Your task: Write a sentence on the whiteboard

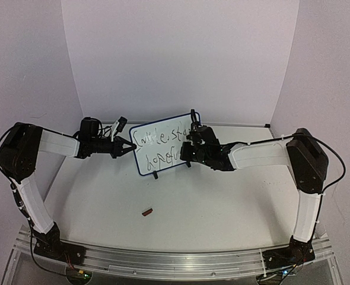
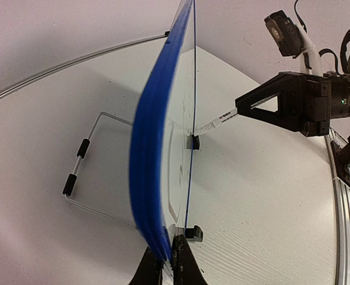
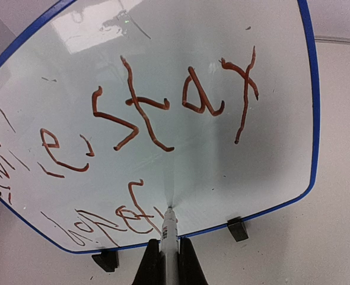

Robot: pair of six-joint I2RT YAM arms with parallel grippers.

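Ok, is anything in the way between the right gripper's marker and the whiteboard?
Nothing visible. The right gripper holds the marker, whose tip meets the whiteboard at the second line of the sentence, with bare board to its right.

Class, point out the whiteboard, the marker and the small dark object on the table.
whiteboard (image 3: 282, 119), right wrist view, bare white face.
marker (image 3: 169, 228), right wrist view, barrel behind tip.
small dark object (image 1: 146, 211), top view, its middle.

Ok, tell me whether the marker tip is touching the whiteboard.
Touching. The right wrist view shows the tip of the marker meeting its own reflection on the whiteboard, with no gap. The right gripper holds the marker.
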